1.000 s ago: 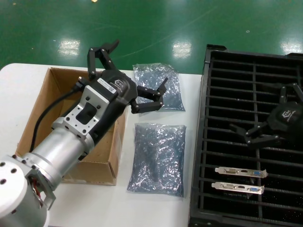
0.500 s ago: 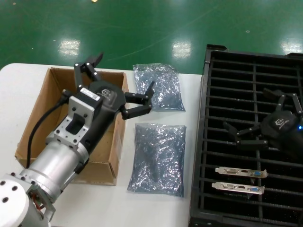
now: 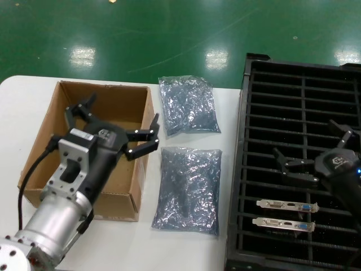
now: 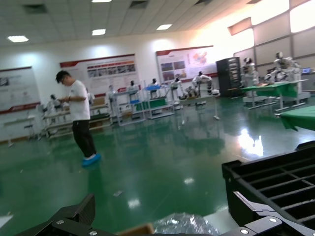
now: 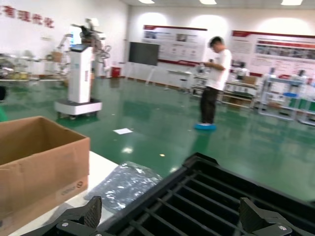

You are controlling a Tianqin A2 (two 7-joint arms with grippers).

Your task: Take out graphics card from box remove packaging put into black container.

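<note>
The brown box (image 3: 107, 87) stands at the left of the white table. My left gripper (image 3: 114, 119) hangs open above it, holding nothing; the arm hides much of the box's inside. The left wrist view shows the left gripper (image 4: 162, 212) wide open, with a bag (image 4: 184, 223) beyond. Two silver packaging bags (image 3: 188, 104) (image 3: 188, 189) lie flat between box and black container (image 3: 293, 90). Two graphics cards (image 3: 287, 206) (image 3: 285, 224) lie in the container's near slots. My right gripper (image 3: 316, 148) hovers open over the container, empty, as the right wrist view also shows (image 5: 172, 215).
The table's (image 3: 22, 96) far edge drops to a green floor (image 3: 169, 34). In the right wrist view the box (image 5: 39, 157), a bag (image 5: 123, 182) and the slotted container (image 5: 221, 191) show. A person (image 4: 78, 118) stands far off on the floor.
My left gripper has drawn back toward me and leftward, from beside the far bag to above the box. The right gripper has shifted nearer and rightward over the container.
</note>
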